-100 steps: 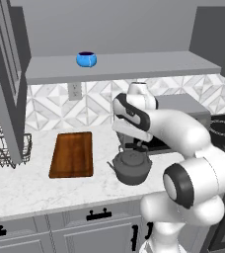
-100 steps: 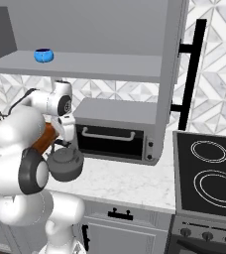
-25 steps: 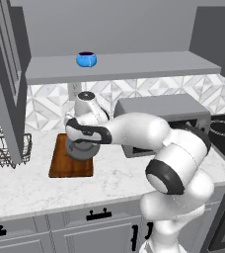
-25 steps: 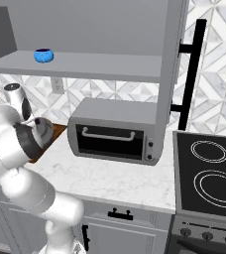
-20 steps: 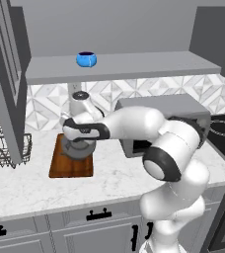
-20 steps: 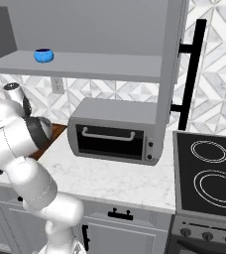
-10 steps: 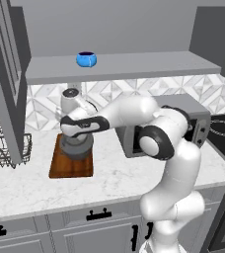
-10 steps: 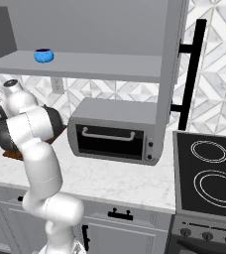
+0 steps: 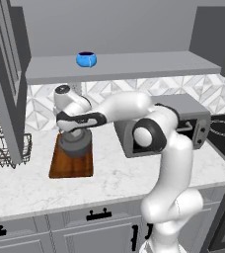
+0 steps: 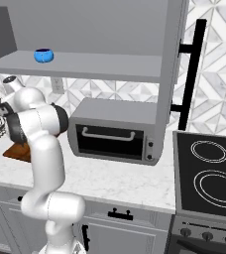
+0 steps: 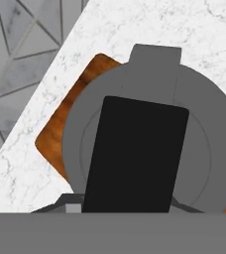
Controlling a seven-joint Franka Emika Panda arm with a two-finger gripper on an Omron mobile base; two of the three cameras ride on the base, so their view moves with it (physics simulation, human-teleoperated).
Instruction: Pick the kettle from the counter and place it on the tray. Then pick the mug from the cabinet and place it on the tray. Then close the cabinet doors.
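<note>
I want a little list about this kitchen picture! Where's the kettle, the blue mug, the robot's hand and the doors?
kettle: in the air above the tray, under the end effector
tray: on the counter, beside the wire rack
mug: on the cabinet shelf
end effector: right above the kettle; grip hidden
cabinet doors: open
toaster oven: on the counter, door shut
</note>
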